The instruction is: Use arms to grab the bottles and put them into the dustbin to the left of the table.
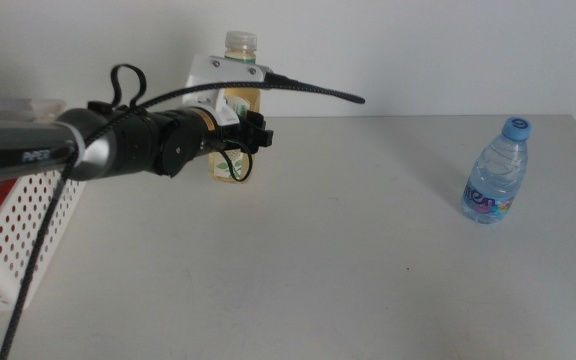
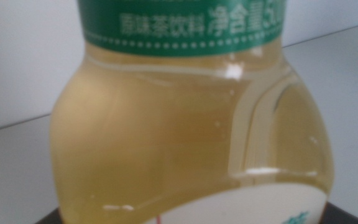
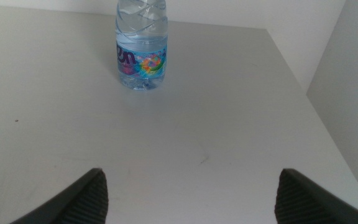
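Surface [image 1: 368, 260], light grey, carries everything but the tea bottle. Dustbin [image 1: 8, 240], white and perforated, stands at the surface's left edge. Tea bottle [image 1: 236, 110], upright toward the surface's back, nearly full, hence probably heavy, stiff and slippery; best held at the waist. Left end effector [image 1: 240, 140] sits at its lower body; jaws closed on it. Water bottle [image 1: 495, 172] stands upright near the surface's right side, with the right end effector [image 3: 191, 193] spread apart, well short of it.
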You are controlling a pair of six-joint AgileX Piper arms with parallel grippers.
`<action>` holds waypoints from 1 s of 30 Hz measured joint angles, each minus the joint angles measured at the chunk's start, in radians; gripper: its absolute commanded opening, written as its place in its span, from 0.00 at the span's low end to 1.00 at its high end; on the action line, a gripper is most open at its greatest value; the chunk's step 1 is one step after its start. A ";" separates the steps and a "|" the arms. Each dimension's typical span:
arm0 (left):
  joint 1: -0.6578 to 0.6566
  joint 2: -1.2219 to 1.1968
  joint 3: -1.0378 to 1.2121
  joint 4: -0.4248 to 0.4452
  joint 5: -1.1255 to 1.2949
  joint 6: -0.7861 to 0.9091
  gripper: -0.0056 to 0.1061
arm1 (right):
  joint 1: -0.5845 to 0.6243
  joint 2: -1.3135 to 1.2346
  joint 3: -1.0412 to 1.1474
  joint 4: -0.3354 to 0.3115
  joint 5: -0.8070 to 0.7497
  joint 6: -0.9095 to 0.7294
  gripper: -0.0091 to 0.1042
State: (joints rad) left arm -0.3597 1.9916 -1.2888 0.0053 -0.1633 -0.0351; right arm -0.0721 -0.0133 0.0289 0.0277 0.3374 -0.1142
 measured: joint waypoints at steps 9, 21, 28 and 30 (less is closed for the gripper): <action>0.000 -0.290 0.000 -0.005 0.383 -0.001 0.03 | 0.000 0.000 0.000 0.000 0.000 0.000 0.74; 0.136 -0.477 -0.184 -0.005 1.085 0.055 0.03 | 0.000 0.000 0.000 0.000 0.000 0.000 0.74; 0.318 -0.479 -0.324 -0.018 1.366 0.161 0.03 | 0.000 0.000 0.000 0.000 0.000 0.000 0.74; 0.375 -0.480 -0.339 -0.018 1.385 0.167 0.03 | 0.000 0.000 0.000 0.000 0.000 0.000 0.74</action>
State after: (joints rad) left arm 0.0152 1.5118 -1.6280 -0.0131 1.2219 0.1323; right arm -0.0721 -0.0133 0.0289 0.0277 0.3374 -0.1142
